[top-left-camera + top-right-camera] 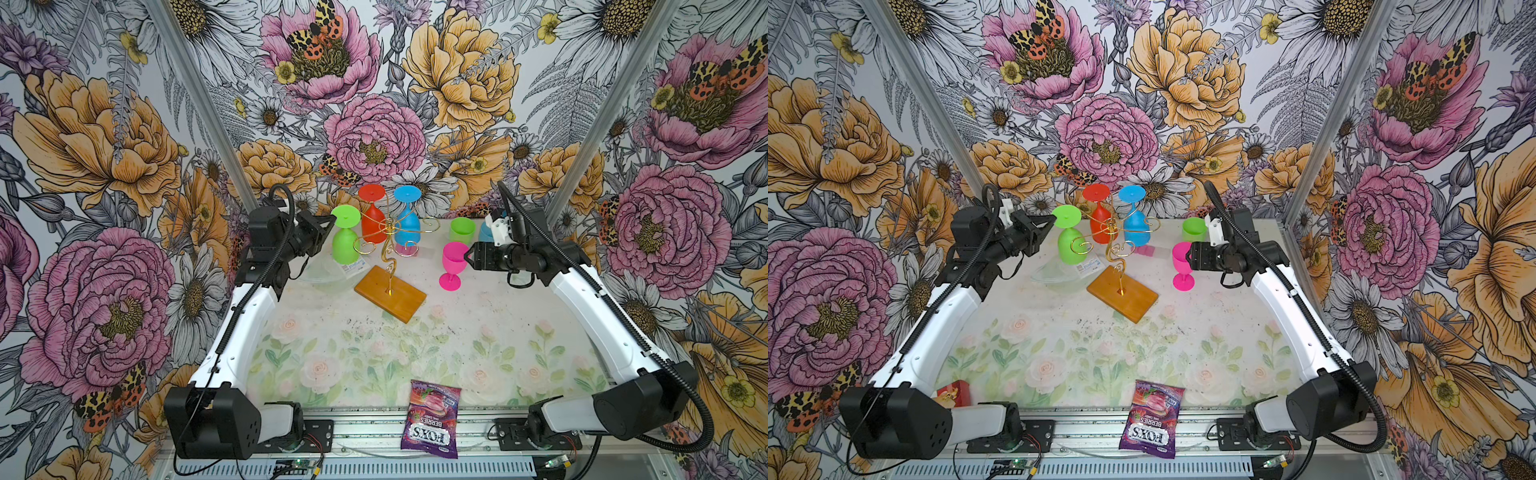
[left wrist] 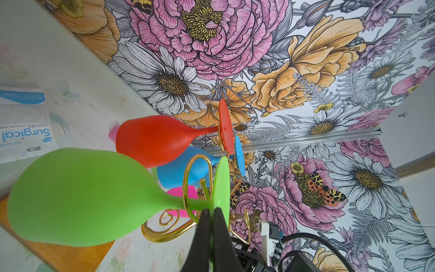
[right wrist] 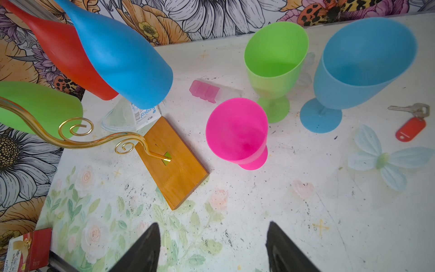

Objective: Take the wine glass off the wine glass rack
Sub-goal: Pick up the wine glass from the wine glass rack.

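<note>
The wine glass rack (image 1: 390, 232) (image 1: 1113, 239) is a gold wire stand on an orange-brown wooden base (image 1: 390, 293) (image 3: 173, 162). Three wine glasses hang from it upside down: green (image 1: 345, 247) (image 2: 82, 195), red (image 1: 372, 222) and blue (image 1: 406, 226). My left gripper (image 1: 332, 220) (image 1: 1054, 220) (image 2: 213, 209) is shut on the edge of the green wine glass's round foot (image 2: 222, 179), with a green sliver showing between the fingers. My right gripper (image 1: 468, 255) (image 3: 213, 223) stands open and holds nothing, next to an upright pink glass (image 1: 453, 262) (image 3: 236, 131).
A green glass (image 1: 462, 230) and a blue glass (image 3: 362, 66) stand upright at the back right. A key with a red tag (image 3: 410, 124), a pale fabric flower (image 3: 383, 157), a surgical packet (image 1: 353, 266), a candy bag (image 1: 432, 419) and a red box (image 1: 955, 392) lie about.
</note>
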